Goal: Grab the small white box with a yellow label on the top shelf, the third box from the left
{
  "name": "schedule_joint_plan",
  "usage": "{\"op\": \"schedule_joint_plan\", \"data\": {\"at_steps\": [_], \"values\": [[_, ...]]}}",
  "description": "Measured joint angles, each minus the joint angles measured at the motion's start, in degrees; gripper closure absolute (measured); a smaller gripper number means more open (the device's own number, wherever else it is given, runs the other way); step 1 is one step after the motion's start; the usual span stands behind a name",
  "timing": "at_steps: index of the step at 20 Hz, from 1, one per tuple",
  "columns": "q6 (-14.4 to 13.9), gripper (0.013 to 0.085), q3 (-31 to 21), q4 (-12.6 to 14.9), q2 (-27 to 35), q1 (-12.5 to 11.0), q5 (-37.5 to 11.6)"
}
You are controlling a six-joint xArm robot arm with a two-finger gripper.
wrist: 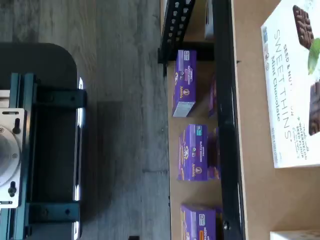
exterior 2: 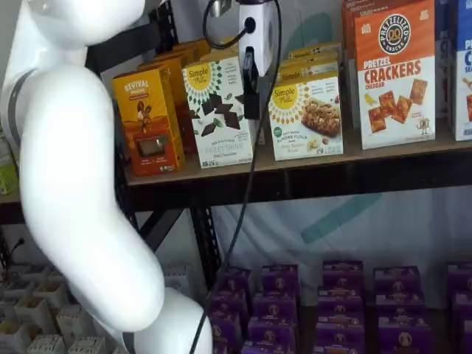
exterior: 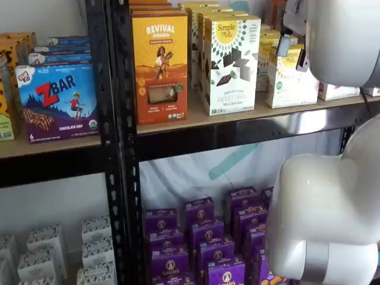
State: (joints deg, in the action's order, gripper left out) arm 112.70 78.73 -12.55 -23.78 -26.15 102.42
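Note:
The small white box (exterior 2: 305, 118), with a yellow top and label and a brown nutty bar pictured, stands on the top shelf (exterior 2: 383, 153) in both shelf views. In a shelf view the box (exterior: 290, 80) is partly behind my white arm. My gripper (exterior 2: 251, 99) hangs from above in front of the shelf, between the taller Sweet Thins box (exterior 2: 219, 110) and the small white box, just left of the latter. Only a black finger seen side-on shows, but the gripper is open. The wrist view shows the Sweet Thins box (wrist: 294, 85) standing on the tan shelf board (wrist: 255, 165).
An orange Revival box (exterior 2: 147, 122) stands left of the Sweet Thins box and a pretzel cracker box (exterior 2: 394, 74) to the right. Purple boxes (exterior 2: 332, 302) fill the lower shelf. A black rail (wrist: 226, 125) fronts the shelf. A dark mount with teal brackets (wrist: 30, 150) shows in the wrist view.

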Motion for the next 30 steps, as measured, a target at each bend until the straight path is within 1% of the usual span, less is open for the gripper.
{"op": "schedule_joint_plan", "data": {"at_steps": [2, 3, 4, 5, 6, 8, 10, 11, 13, 14, 15, 20, 25, 28, 30], "values": [[-0.2, 0.013, -0.7, -0.3, -1.1, 0.1, -1.2], [-0.2, 0.013, -1.2, -0.9, -1.6, -0.1, -1.9], [0.3, 0.013, -1.8, -3.5, -2.1, -1.3, -2.8], [0.9, 0.013, -3.0, -6.6, -3.0, -2.7, -4.8], [1.3, 0.013, -4.0, -7.9, -3.8, -3.2, -6.8], [1.9, 0.013, -4.7, -9.1, -4.3, -3.9, -9.1], [2.5, 0.013, -4.6, -9.6, -3.9, -4.4, -10.3], [2.7, 0.013, -4.3, -9.7, -3.6, -4.6, -10.6], [3.1, 0.013, -3.1, -8.7, -2.2, -4.6, -10.7], [3.4, 0.013, -3.1, -8.6, -1.9, -4.6, -11.6], [3.7, 0.013, -3.1, -8.6, -1.4, -4.7, -12.5], [4.3, 0.013, -1.1, -8.7, 1.6, -4.9, -13.3], [4.9, 0.013, 0.6, -8.0, 4.7, -4.8, -14.8], [5.1, 0.013, 2.0, -6.8, 6.7, -4.7, -14.9], [4.9, 0.013, 3.0, -5.6, 7.6, -4.4, -13.8]]}}
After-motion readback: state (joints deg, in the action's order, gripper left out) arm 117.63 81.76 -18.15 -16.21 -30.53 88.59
